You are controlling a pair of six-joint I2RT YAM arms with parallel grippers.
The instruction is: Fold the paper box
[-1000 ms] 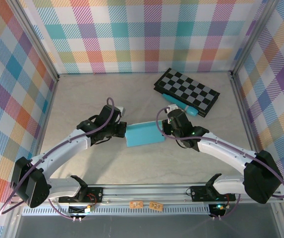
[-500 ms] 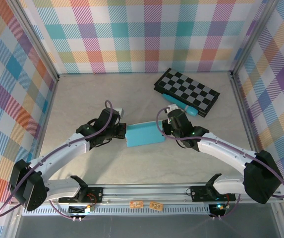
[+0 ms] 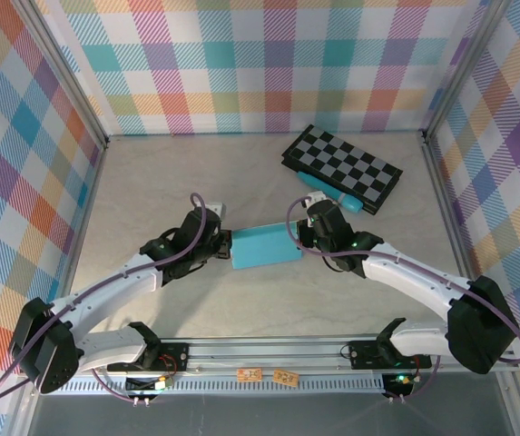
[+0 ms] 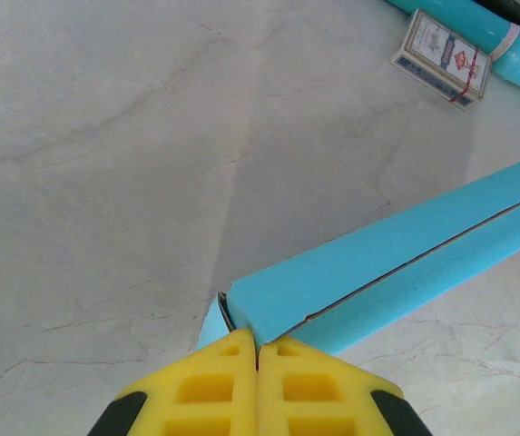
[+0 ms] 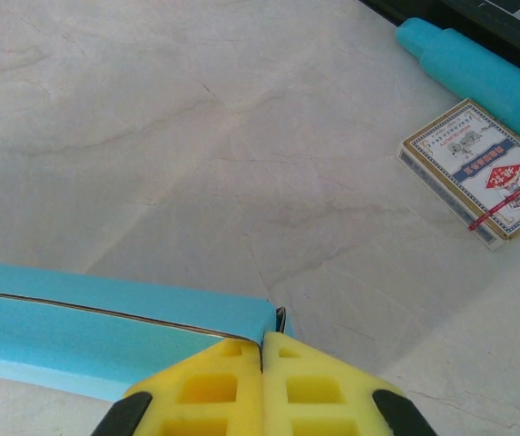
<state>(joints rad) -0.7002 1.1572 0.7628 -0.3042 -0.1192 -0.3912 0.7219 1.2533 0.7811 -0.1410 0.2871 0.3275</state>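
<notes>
The paper box (image 3: 264, 247) sits in the middle of the worktop (image 3: 169, 182), folded up into a flat teal rectangle with its long side running left to right and the right end a bit farther from the arm bases. There's one arm at each short end.

The left tool (image 3: 226, 245) is right at the box's left end. In the left wrist view, its yellow fingers (image 4: 210, 386) are pressed together with barely a hairline between them, and the near corner of the box (image 4: 405, 263) goes right into that seam, so it looks like it's pinching the thin cardboard there. You can see a dark seam line running along the box's length, and a little flap edge sticks up at the corner.

It's the same on the other side. The right tool (image 3: 300, 238) is at the box's right end, and from its wrist camera the fingers (image 5: 318, 386) are closed tight on the end of the box (image 5: 105, 313).

Other things on the worktop:
- A deck of playing cards (image 5: 477, 173) with a red band lies past the box.
- Just behind it is a slim teal tube (image 3: 332, 193).
- The tube lies against a black-and-grey checkerboard (image 3: 341, 166) at the back right.
</notes>
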